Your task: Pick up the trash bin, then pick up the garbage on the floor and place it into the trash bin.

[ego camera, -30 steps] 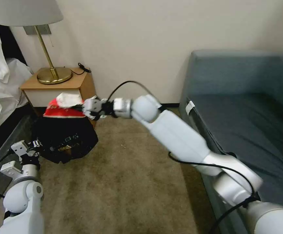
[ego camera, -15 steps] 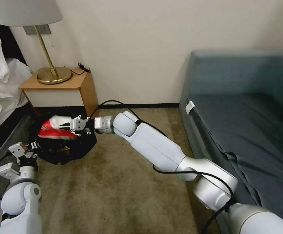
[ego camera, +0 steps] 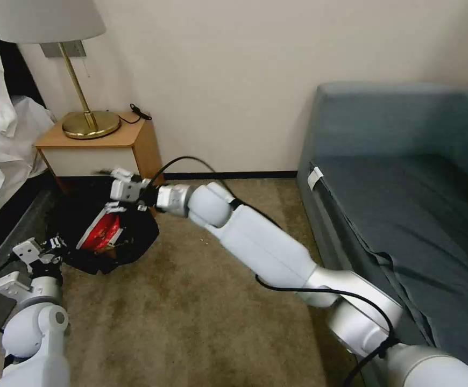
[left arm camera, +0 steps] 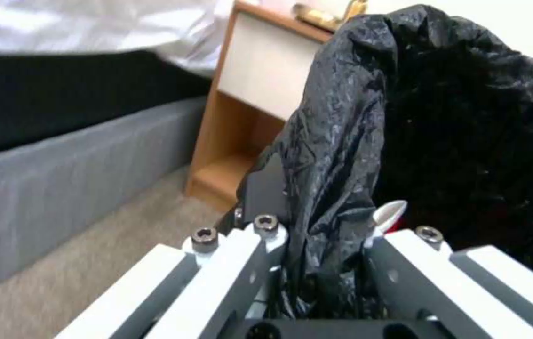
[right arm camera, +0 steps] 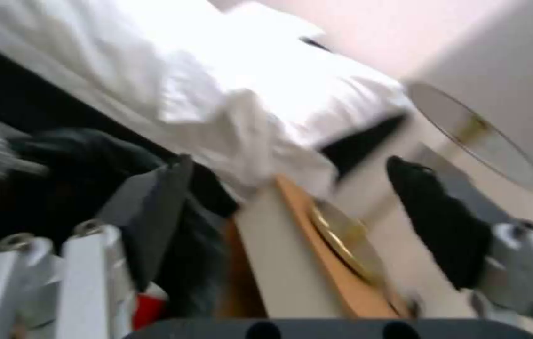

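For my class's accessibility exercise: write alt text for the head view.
The right gripper, open, hovers over the black-lined trash bin, where a red snack packet lies. The left gripper holds the bin's rim beside a nightstand.

From the head we looked down over carpet; both wrist cameras sat close, sharing the trash bin [left arm camera: 442, 122] and nightstand [ego camera: 99, 145].

Red packet [ego camera: 100, 235] lies inside trash bin [ego camera: 137, 239].
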Robot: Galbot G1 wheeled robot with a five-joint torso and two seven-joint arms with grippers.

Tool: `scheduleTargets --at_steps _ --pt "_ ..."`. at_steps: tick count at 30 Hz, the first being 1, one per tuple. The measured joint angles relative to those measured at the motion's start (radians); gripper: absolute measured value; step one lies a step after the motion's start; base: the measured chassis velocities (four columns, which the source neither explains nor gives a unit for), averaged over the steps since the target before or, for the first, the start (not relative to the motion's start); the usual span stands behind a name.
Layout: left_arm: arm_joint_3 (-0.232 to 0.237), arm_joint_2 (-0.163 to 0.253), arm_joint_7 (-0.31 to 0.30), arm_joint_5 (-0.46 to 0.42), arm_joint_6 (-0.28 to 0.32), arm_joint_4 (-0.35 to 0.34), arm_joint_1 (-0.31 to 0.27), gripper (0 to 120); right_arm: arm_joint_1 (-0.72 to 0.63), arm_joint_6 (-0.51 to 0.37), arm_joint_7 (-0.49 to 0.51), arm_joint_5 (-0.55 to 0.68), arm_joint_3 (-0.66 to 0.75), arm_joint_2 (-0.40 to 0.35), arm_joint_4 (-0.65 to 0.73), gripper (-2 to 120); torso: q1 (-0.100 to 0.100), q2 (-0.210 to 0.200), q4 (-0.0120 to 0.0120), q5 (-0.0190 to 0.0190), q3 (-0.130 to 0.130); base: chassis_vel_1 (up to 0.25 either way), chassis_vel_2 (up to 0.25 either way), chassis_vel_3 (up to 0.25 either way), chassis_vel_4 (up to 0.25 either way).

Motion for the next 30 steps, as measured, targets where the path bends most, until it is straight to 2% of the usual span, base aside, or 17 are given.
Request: scheduleTargets --at_steps 2,3,5,6,8,9,10,11,13,14,16,23,27,30 --pt "0.001 -0.002 -0.037 -0.026 0.015 -0.001 -0.006 4 -0.019 -0.020 0.030 0.019 0.045 -0.050 0.029 96 0.000 0.000 0.0000 0.0000 0.000 0.000 0.000 0.000 0.000" --pt "0.001 -0.002 -0.037 -0.026 0.015 -0.001 -0.006 4 -0.019 -0.020 0.030 0.019 0.045 -0.050 0.029 96 0.000 0.000 0.0000 0.0000 0.000 0.000 0.000 0.000 0.000" --pt "0.006 -0.002 -0.091 -0.089 0.038 -0.004 -0.025 4 -0.057 -0.038 0.059 0.040 0.099 -0.099 0.053 99 0.000 0.000 0.0000 0.0002 0.000 0.000 0.000 0.000 0.000" --pt "0.006 -0.002 -0.091 -0.089 0.038 -0.004 -0.025 4 -0.057 -0.038 0.059 0.040 0.099 -0.099 0.053 99 0.000 0.000 0.0000 0.0002 0.000 0.000 0.000 0.000 0.000" --pt "0.015 -0.006 -0.177 -0.215 0.072 0.010 -0.060 4 -0.115 -0.050 0.075 0.050 0.152 -0.148 0.077 100 0.000 0.000 -0.0003 0.0005 0.000 0.000 0.000 0.000 0.000" --pt "0.015 -0.006 -0.177 -0.215 0.072 0.010 -0.060 4 -0.115 -0.050 0.075 0.050 0.152 -0.148 0.077 100 0.000 0.000 -0.0003 0.0005 0.000 0.000 0.000 0.000 0.000" --pt "0.020 -0.011 -0.222 -0.276 0.090 0.025 -0.078 4 -0.144 -0.050 0.076 0.050 0.171 -0.169 0.088 100 0.000 0.000 -0.0003 0.0004 0.000 0.000 0.000 0.000 0.000" --pt "0.020 -0.011 -0.222 -0.276 0.090 0.025 -0.078 4 -0.144 -0.050 0.076 0.050 0.171 -0.169 0.088 100 0.000 0.000 -0.0003 0.0004 0.000 0.000 0.000 0.000 0.000" --pt "0.028 -0.022 -0.279 -0.336 0.109 0.072 -0.106 4 -0.193 -0.051 0.076 0.047 0.203 -0.199 0.108 100 0.000 0.000 -0.0003 0.0001 0.000 0.000 0.000 0.000 0.000" --pt "0.028 -0.022 -0.279 -0.336 0.109 0.072 -0.106 4 -0.193 -0.051 0.076 0.047 0.203 -0.199 0.108 100 0.000 0.000 -0.0003 0.0001 0.000 0.000 0.000 0.000 0.000" --pt "0.035 -0.026 -0.296 -0.340 0.110 0.117 -0.119 4 -0.238 -0.050 0.074 0.041 0.236 -0.217 0.122 100 0.000 0.000 0.0000 0.0001 0.000 0.000 0.000 0.000 0.000" --pt "0.040 -0.024 -0.293 -0.320 0.109 0.164 -0.122 4 -0.301 -0.037 0.069 0.027 0.285 -0.227 0.147 100 0.000 0.000 0.0000 0.0001 0.000 0.000 0.000 0.000 0.000" --pt "0.038 -0.015 -0.259 -0.280 0.091 0.205 -0.112 4 -0.340 -0.026 0.062 0.020 0.315 -0.227 0.168 100 0.000 0.000 0.0001 -0.0002 0.000 0.000 0.000 0.000 0.000" --pt "0.038 -0.011 -0.242 -0.286 0.091 0.206 -0.094 4 -0.360 -0.023 0.056 0.014 0.323 -0.230 0.181 100 0.000 0.000 0.0003 -0.0001 0.000 0.000 0.000 0.000 0.000"
